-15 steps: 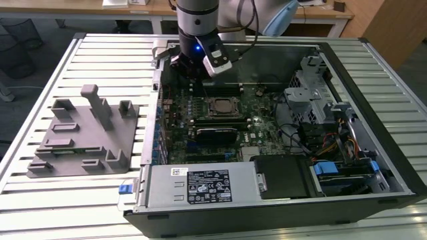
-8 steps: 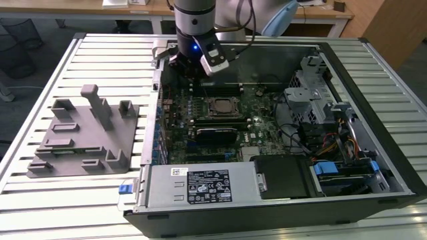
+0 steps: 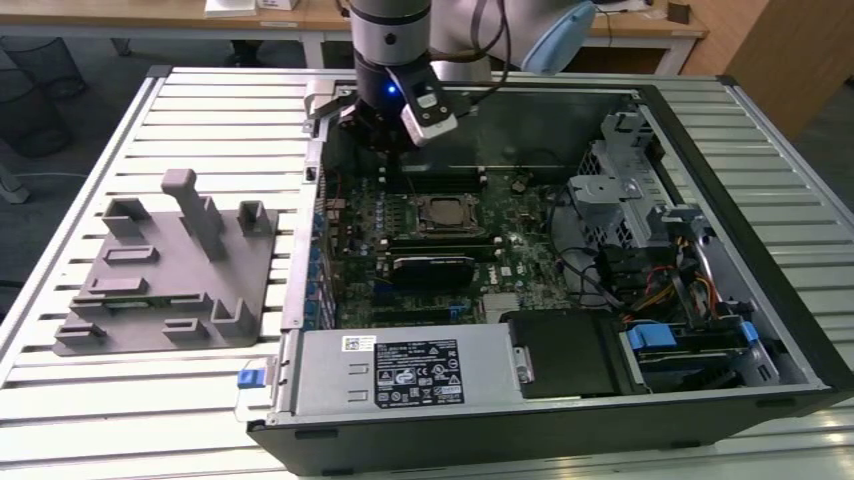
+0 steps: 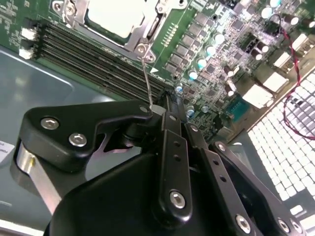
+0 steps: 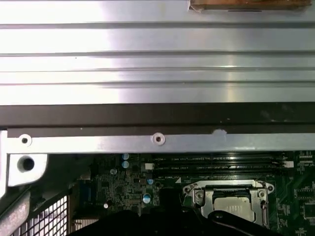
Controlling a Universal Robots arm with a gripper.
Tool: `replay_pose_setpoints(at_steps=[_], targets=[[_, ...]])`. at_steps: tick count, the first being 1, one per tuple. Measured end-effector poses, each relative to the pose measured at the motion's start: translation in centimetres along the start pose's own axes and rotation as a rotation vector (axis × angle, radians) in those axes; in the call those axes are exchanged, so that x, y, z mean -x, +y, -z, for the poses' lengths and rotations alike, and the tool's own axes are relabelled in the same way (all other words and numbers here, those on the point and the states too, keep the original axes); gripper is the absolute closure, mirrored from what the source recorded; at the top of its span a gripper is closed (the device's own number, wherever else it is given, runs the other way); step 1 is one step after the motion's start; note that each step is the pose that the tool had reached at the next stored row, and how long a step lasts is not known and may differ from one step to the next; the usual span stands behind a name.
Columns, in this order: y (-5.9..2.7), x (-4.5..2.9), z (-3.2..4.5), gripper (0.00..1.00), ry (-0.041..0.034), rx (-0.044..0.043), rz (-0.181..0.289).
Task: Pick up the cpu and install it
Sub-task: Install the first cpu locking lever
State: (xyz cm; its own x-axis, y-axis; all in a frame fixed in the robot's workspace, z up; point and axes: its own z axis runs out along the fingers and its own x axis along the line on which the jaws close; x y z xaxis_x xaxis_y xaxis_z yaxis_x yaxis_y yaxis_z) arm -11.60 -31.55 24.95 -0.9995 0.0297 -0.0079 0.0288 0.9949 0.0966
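**CPU seated in its socket; gripper above the memory slots**

From my remote station, the exterior view shows the open computer case (image 3: 787,250) lying on a slatted metal table (image 3: 160,400), with the arm (image 3: 390,40) reaching down into the case's far side. The gripper (image 3: 387,150) hangs over the motherboard (image 3: 534,250), just beyond the memory slots (image 3: 434,180); its fingertips are lost against the dark board, so I cannot tell from here how they stand.

In the second wrist view the gripper (image 4: 166,101) is seen from behind its black linkage; the two finger bars lie pressed side by side and appear closed with nothing between them, though the very tips are hard to make out. A thin wire lever (image 4: 146,83) rises just beside them.

The cpu (image 3: 442,211) sits inside the socket frame (image 3: 442,228), well apart from the gripper in the exterior view. In both wrist views it is cut off: an edge crops its silver top (image 4: 115,17), and dark gripper parts hide its lower part (image 5: 234,205).

A grey tray (image 3: 174,270) with upright posts rests on the table at the exterior view's left.
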Motion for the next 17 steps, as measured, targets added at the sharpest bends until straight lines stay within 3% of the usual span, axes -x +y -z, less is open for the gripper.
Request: replay_pose_setpoints(at_steps=[6, 14, 17], targets=[[0.02, 0.53, -0.01, 0.89, -0.0001, -0.0001, 0.000], [0.06, 2.29, -0.05, 0.89, 0.0000, -0.0002, 0.000], [0.07, 2.65, -0.07, 0.89, 0.0000, -0.0001, 0.000]])
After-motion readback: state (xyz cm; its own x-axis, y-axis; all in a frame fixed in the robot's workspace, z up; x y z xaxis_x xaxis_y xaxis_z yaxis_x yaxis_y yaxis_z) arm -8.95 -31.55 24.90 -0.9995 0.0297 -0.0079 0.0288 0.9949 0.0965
